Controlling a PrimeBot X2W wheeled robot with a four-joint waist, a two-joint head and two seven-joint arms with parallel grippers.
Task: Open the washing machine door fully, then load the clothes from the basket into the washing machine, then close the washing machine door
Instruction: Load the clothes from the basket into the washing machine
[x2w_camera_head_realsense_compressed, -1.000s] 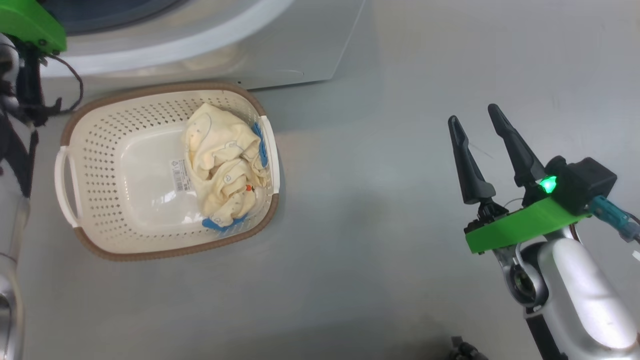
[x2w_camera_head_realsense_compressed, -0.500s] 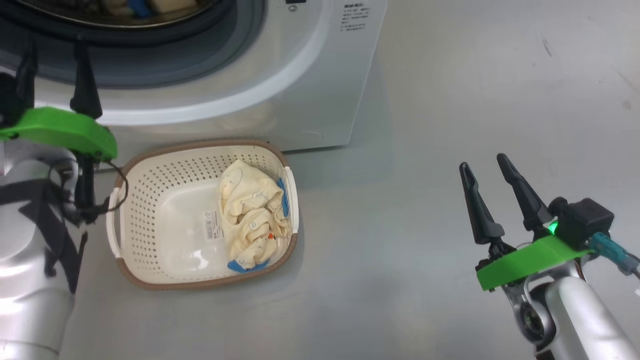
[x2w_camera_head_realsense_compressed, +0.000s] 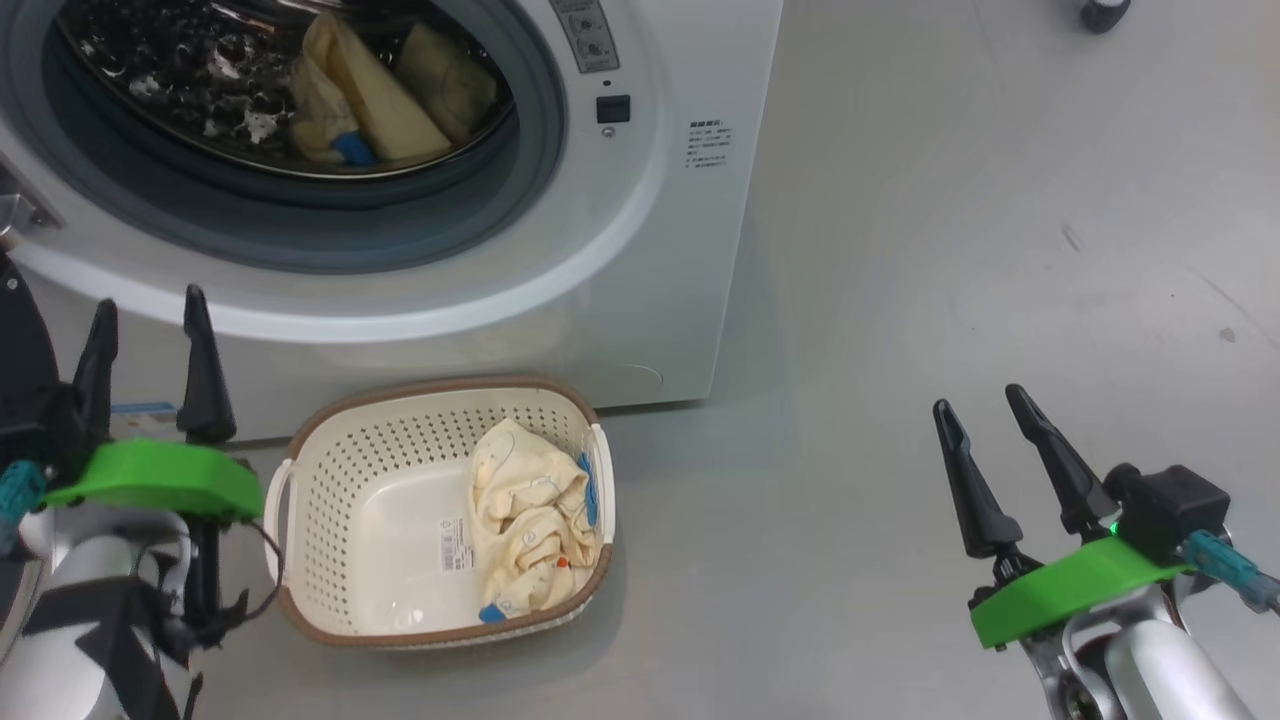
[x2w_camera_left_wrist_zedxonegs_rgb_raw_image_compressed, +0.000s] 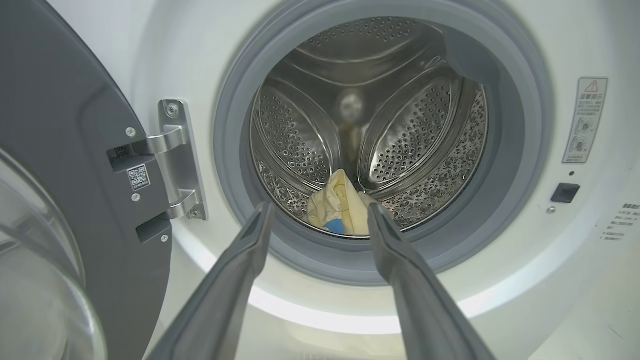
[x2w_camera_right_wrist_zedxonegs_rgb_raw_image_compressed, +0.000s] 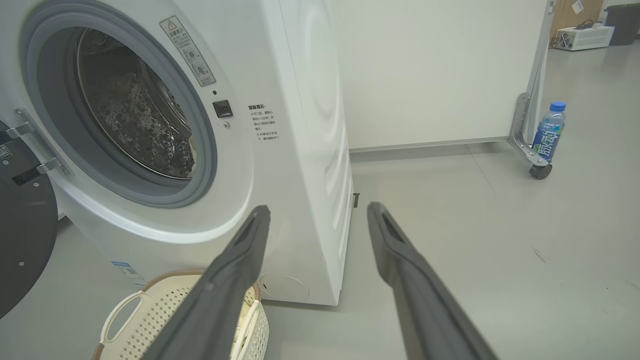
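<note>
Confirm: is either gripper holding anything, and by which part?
Nothing is held. The left gripper and the right gripper are both open and empty; clothes lie untouched in the basket.

Bottle (x2w_camera_right_wrist_zedxonegs_rgb_raw_image_compressed: 548, 131) w/ blue cap on grey floor (x2w_camera_right_wrist_zedxonegs_rgb_raw_image_compressed: 500, 240) — beside caster (x2w_camera_right_wrist_zedxonegs_rgb_raw_image_compressed: 541, 171) of white partition (x2w_camera_right_wrist_zedxonegs_rgb_raw_image_compressed: 430, 70).

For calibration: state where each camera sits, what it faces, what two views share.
Head view: on the head, down at basket, washer, left fingers, right fingers.
Left wrist view: on that wrist, into the drum past left fingers.
Right wrist view: on that wrist, at washer's corner past right fingers.
Head and left wrist share the drum's clothes.
</note>
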